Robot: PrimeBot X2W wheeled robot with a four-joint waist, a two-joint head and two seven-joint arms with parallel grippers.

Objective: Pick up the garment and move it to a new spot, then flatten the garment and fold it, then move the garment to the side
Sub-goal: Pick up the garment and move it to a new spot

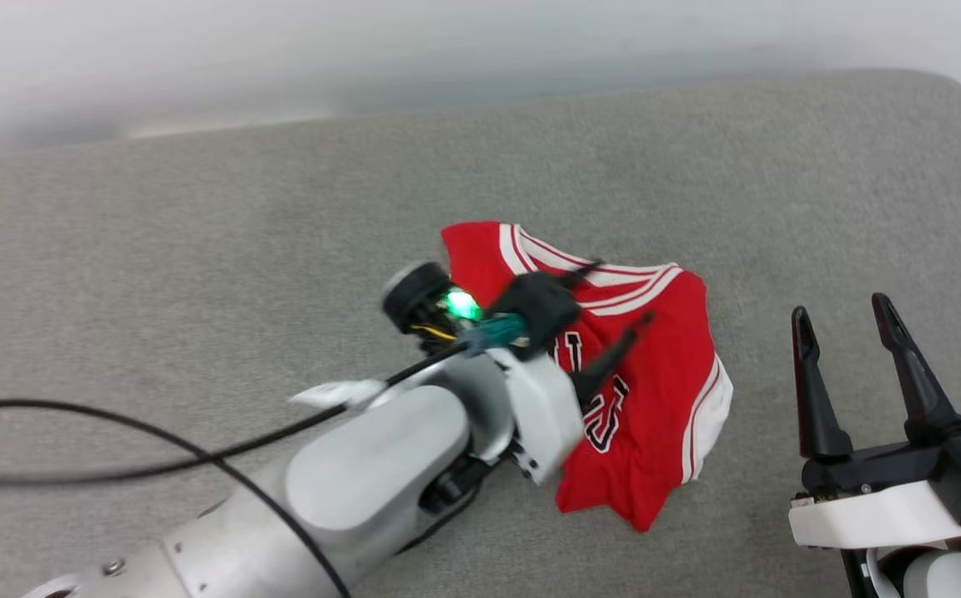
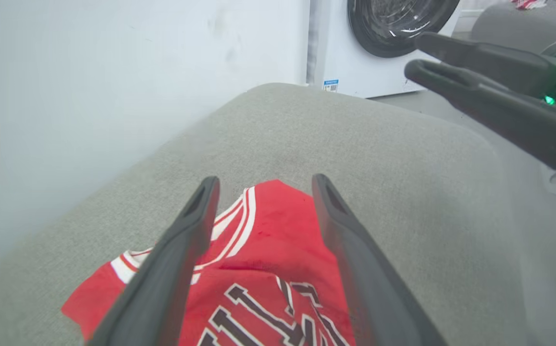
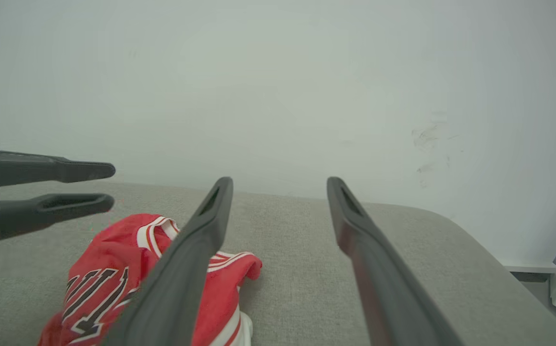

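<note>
**A:** What is the left pincer [image 1: 623,290] doing? Is it holding anything?

**B:** No. Its two long dark fingers are spread wide with nothing between them. The red jersey shirt [image 1: 663,390], with white sleeves, striped trim and black white-outlined lettering, lies right under those fingers. It is a rumpled heap on the grey woven-fabric cushion [image 1: 198,249]. In that arm's wrist view the cloth shows in the gap between the fingers, unpinched. The tips don't touch it.

**A:** Why hang there with the jaws apart?

**B:** My guess is that flattening comes next. The shirt is bunched, with its edges tucked under, so it can't be folded as it lies. Open jaws above it are ready to take a hold.

**A:** And the right pincer [image 1: 840,307]?

**B:** It is also spread and empty. It stands well off to the left pincer's right, past the shirt's white-trimmed edge, over bare cushion. It probably keeps clear there, within reach of that edge, so the two can pull the cloth out between them.

**A:** Any risk?

**B:** Grabbing the middle would likely catch several layers of the cloth. An edge or corner looks like the safer hold.
</note>
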